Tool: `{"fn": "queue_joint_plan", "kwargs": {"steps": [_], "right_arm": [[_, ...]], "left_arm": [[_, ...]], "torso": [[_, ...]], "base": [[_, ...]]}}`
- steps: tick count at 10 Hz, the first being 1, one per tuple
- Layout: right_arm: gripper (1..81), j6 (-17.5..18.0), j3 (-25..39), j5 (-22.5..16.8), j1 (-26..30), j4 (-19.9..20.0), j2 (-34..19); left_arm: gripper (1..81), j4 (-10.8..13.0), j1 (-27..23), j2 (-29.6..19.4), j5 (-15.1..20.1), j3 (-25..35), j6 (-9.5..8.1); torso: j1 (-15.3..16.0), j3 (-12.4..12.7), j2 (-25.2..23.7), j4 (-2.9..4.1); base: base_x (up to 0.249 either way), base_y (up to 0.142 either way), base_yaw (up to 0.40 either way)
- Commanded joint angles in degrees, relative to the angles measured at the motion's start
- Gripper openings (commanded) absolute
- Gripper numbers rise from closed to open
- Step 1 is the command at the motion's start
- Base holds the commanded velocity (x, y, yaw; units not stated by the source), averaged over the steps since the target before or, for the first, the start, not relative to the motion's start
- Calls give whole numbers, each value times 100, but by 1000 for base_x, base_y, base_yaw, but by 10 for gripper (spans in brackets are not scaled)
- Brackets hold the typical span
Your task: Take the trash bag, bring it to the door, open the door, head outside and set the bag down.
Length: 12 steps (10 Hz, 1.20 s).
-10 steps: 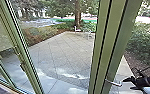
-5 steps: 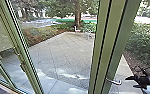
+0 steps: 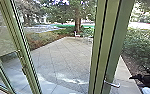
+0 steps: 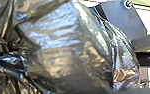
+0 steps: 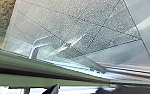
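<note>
Head view puts the door handle (image 3: 112, 84) just left of the right gripper (image 3: 134, 80), apart. The trash bag (image 4: 61, 50) is near the left wrist; whether either gripper is closed, I can't tell.

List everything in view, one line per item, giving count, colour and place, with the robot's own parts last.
Shiny plastic trash bag: one, black, close to the left wrist camera
Metal door frame uprights: several, green, both sides of the head view
Metal lever handle: one, silver, on the right-hand frame
Glass pane: at least one, clear, far left
Stone paving: one area, grey, outside
Chair-like piece: at least one, white, far paving edge
Leafy shrubs: several, green, around the paving
Tree trunk: one, brown, beyond the paving
Right gripper: one, black, head view's right edge
</note>
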Motion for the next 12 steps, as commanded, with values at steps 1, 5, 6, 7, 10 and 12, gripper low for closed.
{"fn": "queue_joint_plan", "kwargs": {"steps": [1,5,6,7,10,12], "right_arm": [[811,-349,-321,-100,1291,-1061,-196],[811,-349,-348,-785,1713,-2003,-65],[811,-366,-313,-865,1880,-2003,-81],[811,-427,-260,-891,1960,-2012,-66],[811,-489,-277,-962,1952,-2064,-47],[811,-682,-407,-962,1881,-2135,-4]], "left_arm": [[10,48,-166,-7,337,21,21],[10,48,-166,-15,337,21,12],[10,48,-175,-15,337,21,12],[10,48,-184,-15,337,21,12],[10,39,-184,-24,337,21,12],[10,39,-193,-24,337,21,12]], "torso": [[0,0,0,0],[-5,-7,0,0],[-7,-7,-2,0],[-9,-7,-2,0],[-15,-5,-6,0],[-11,-5,-6,0]], "base": [[0,0,0],[0,0,0],[0,0,0],[0,0,0],[0,0,0],[0,0,0]]}}
